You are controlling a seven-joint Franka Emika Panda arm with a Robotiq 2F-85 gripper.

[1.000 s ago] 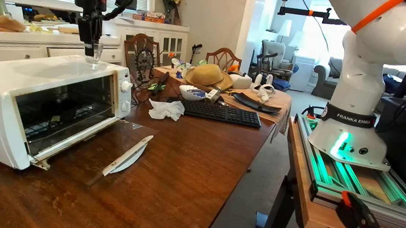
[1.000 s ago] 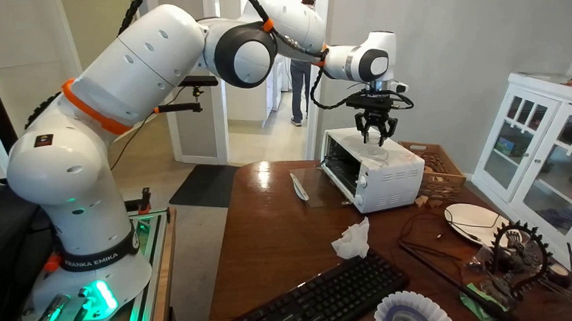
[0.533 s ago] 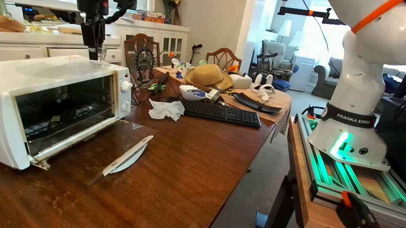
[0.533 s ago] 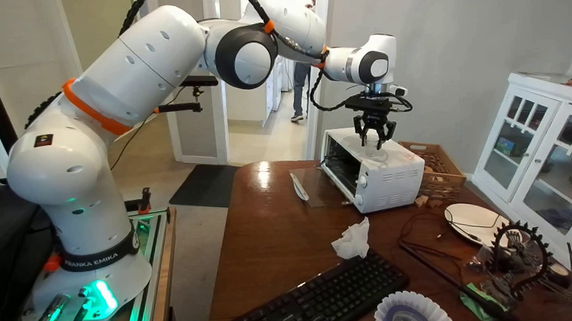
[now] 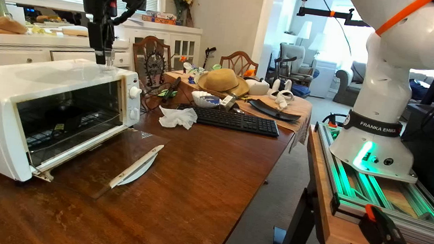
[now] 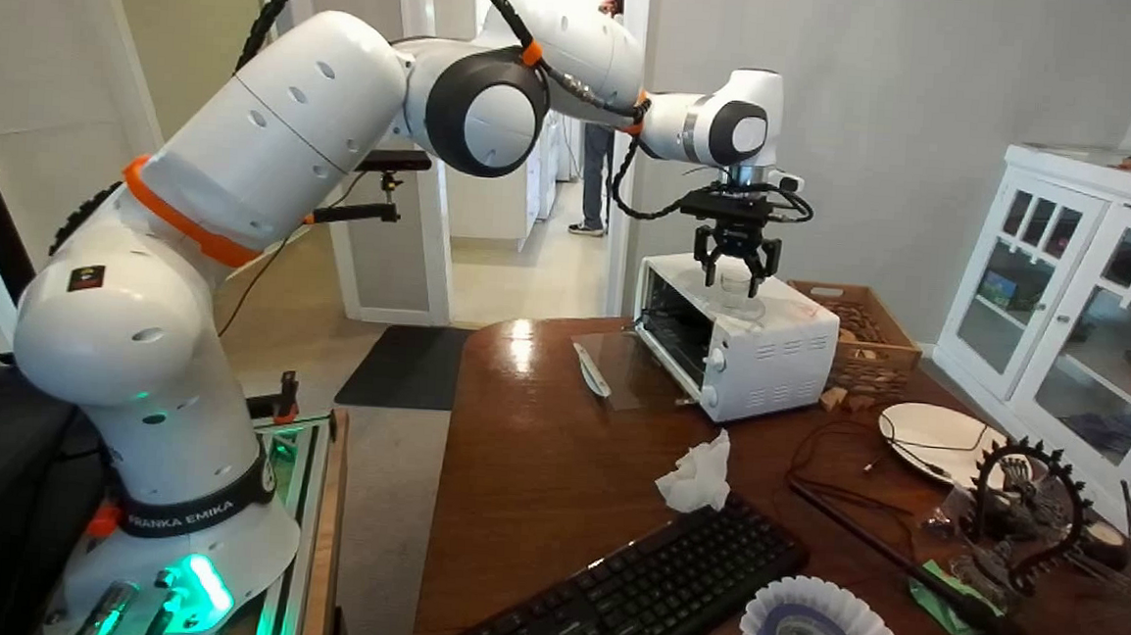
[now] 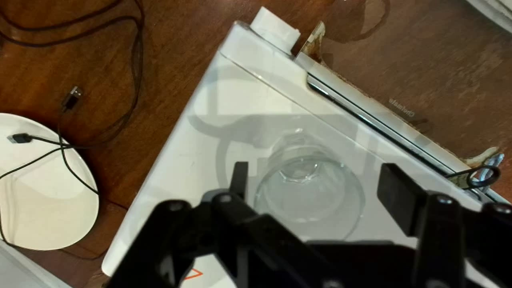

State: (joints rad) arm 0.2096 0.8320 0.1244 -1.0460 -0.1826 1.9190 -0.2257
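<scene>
I see one gripper (image 6: pixel 731 285), two fingers (image 7: pixel 400 194) apart around one clear, round-edged glass (image 7: pixel 310 194) on one oven (image 6: pixel 774 365); at wrist-view nine o'clock, one plate (image 7: pixel 44 196).

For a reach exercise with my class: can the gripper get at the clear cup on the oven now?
Probably yes: in the wrist view, the gripper is open, its fingers either side of the clear cup, and nothing visible blocks them.

Base (image 5: pixel 376 145) reads "FRANKA EMIKA", workbench (image 5: pixel 339 229) "HUSKY", oven (image 7: pixel 264 108) "Chefmate".
</scene>
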